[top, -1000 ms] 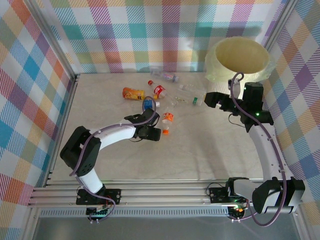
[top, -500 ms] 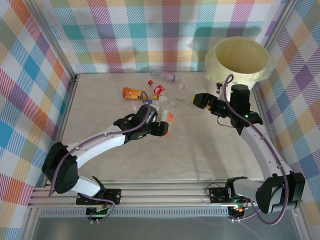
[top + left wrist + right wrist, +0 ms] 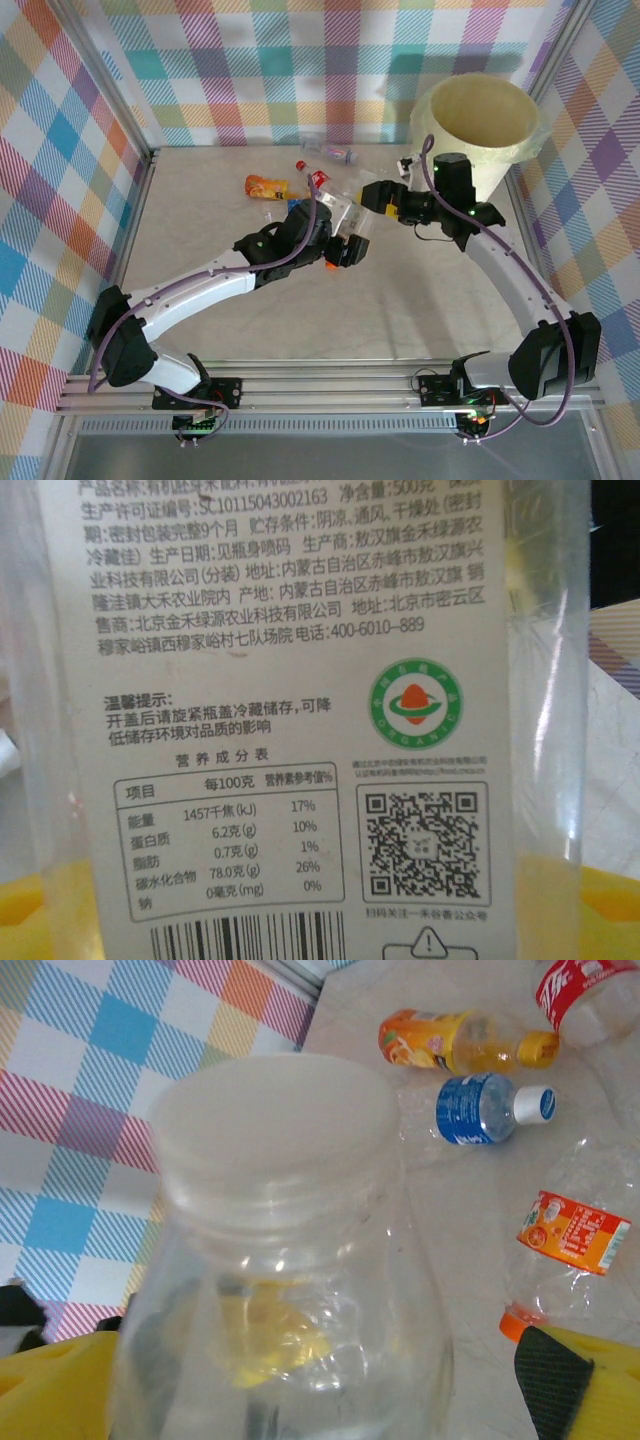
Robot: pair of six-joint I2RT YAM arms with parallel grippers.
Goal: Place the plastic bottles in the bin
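- Pale worktop (image 3: 420, 300) carried several plastic bottles (image 3: 266, 186) outside the bin (image 3: 522, 112); most work seemingly remained.
- Left hand (image 3: 347, 243) pinched a clear bottle (image 3: 347, 213); right hand (image 3: 370, 196) spread around its cap (image 3: 270, 1120).

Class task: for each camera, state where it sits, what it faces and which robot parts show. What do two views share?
Top external: above, behind the bases, looking down on table, bin and both arms.
Left wrist: on left hand, facing label of clear bottle; yellow fingers at corners.
Right wrist: on right hand, facing its white cap; fingers below.
Shared: both wrist views show that bottle.
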